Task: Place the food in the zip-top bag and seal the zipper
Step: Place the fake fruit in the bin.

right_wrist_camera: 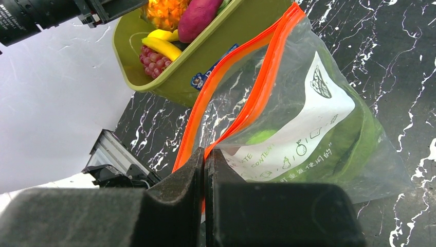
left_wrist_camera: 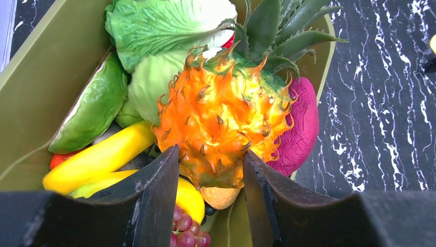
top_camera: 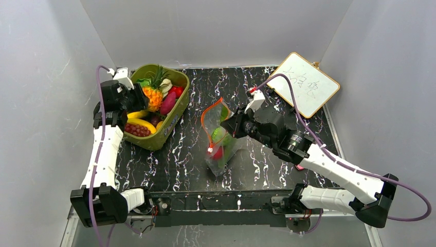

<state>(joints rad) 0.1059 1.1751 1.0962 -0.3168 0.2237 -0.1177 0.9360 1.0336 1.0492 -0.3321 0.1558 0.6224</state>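
Note:
My left gripper is down in the olive tub, its fingers closed against both sides of an orange spiky toy pineapple. Around it lie a pale cabbage, a green leaf, yellow bananas, grapes and a magenta piece. My right gripper is shut on the red-orange zipper strip, holding the clear zip-top bag up with its mouth open. A green piece and a red fruit are inside. The slider tab hangs at the strip's lower end.
A white wood-framed board lies at the back right of the black marbled table. The tub stands at the back left, close to the left wall. Grey walls enclose three sides.

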